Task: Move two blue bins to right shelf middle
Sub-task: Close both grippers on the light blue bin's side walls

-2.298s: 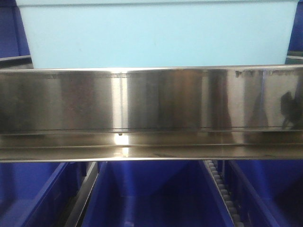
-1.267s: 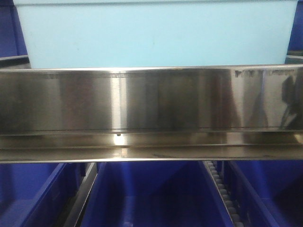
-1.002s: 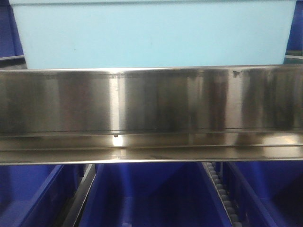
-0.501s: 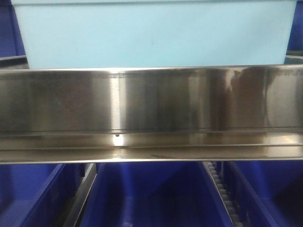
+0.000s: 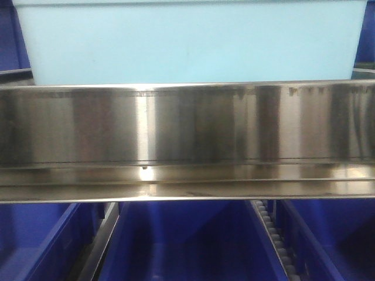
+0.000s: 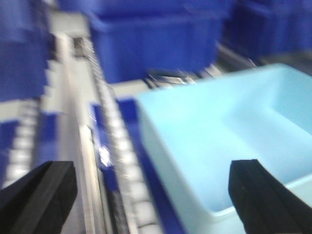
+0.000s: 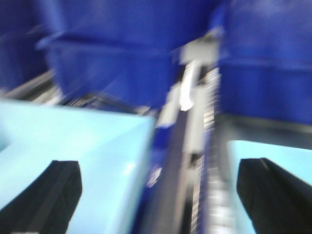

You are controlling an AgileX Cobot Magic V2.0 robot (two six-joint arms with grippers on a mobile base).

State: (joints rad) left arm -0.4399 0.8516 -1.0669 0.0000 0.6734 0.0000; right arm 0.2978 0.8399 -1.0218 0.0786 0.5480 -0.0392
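A pale blue bin [image 5: 187, 44] stands on the shelf behind the steel rail [image 5: 187, 123] and fills the top of the front view. In the blurred left wrist view my left gripper [image 6: 151, 200] is open wide, and the left wall of that bin [image 6: 229, 126] lies between its black fingers [image 6: 41, 195]. My right gripper [image 7: 158, 195] is open too. It straddles the right wall of one pale blue bin [image 7: 87, 141] and the roller track. A second pale blue bin [image 7: 273, 151] shows at the lower right, by the right finger [image 7: 275, 195].
Royal-blue crates [image 5: 187, 240] sit on the level below the rail, with a roller track [image 5: 275, 234] between them. More royal-blue crates [image 6: 156, 39] stand behind the pale bin, and others [image 7: 122, 44] show in the right wrist view. Roller tracks [image 6: 122, 146] run beside the bin.
The front view barely differs: the pale bin's left edge has shifted slightly left, and the dark reflections on the rail's right part have moved and faded.
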